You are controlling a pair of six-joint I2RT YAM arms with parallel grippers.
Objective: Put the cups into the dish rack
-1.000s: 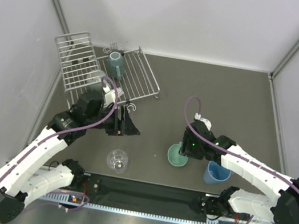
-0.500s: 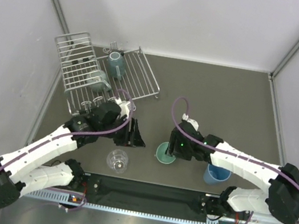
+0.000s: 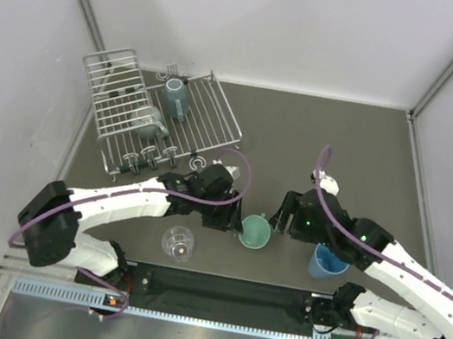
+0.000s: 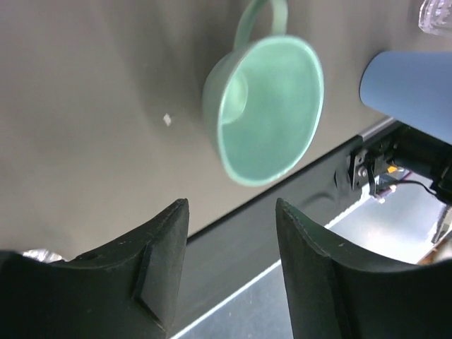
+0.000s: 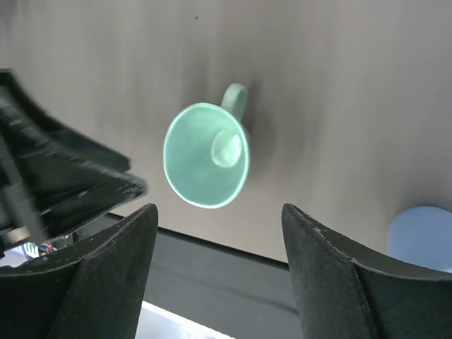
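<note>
The mint-green mug (image 3: pixel 255 232) stands upright on the table between my two grippers, handle pointing away from the arm bases. My left gripper (image 3: pixel 233 223) is open just left of it; the mug (image 4: pixel 272 106) lies ahead of its empty fingers. My right gripper (image 3: pixel 281 221) is open just right of the mug (image 5: pixel 206 155), apart from it. The blue tumbler (image 3: pixel 329 262) stands under the right arm. A clear glass (image 3: pixel 178 243) stands near the front edge. The dish rack (image 3: pixel 217 124) sits at the back left with the grey-teal mug (image 3: pixel 175 95) in it.
Grey walls close in the table on the left, back and right. The black base rail (image 3: pixel 222 292) runs along the near edge. The left arm stretches across the table in front of the rack. The blue tumbler (image 5: pixel 420 236) stands close to the right wrist.
My right gripper has opened, let go of the mint-green mug and risen. My left arm has swung from the rack towards the mug.
</note>
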